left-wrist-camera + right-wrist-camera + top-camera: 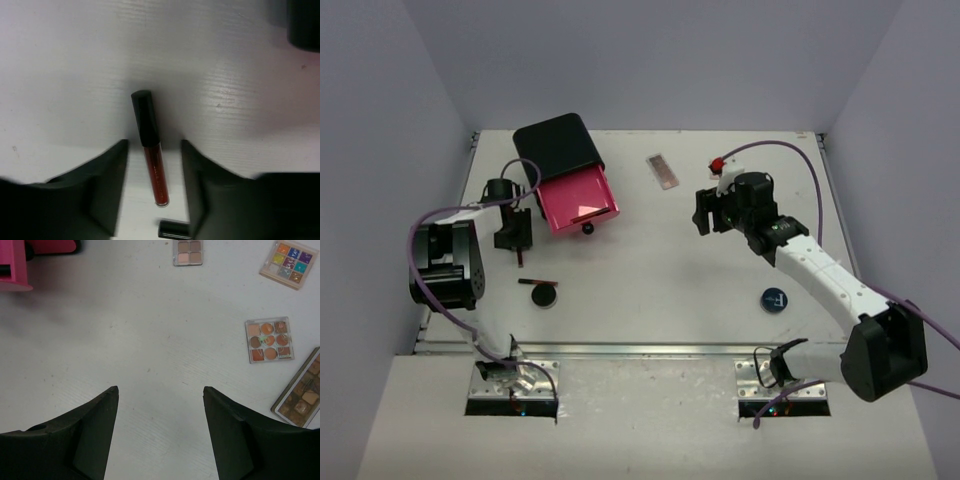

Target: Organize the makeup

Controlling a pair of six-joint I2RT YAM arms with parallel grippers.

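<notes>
Red lip gloss tube is lying untouched between the left gripper's parted fingers; the right gripper is hovering, jaws spread.

black chest | pink drawer pulled open | white table

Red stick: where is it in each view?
Top external: red stick at the left tool tip, left of the pink drawer.
Left wrist: centre frame, lying between the open fingers.
Right wrist: not in it.
Shared landmark: pink drawer, top-left corner in right wrist; absent from left wrist.
</notes>
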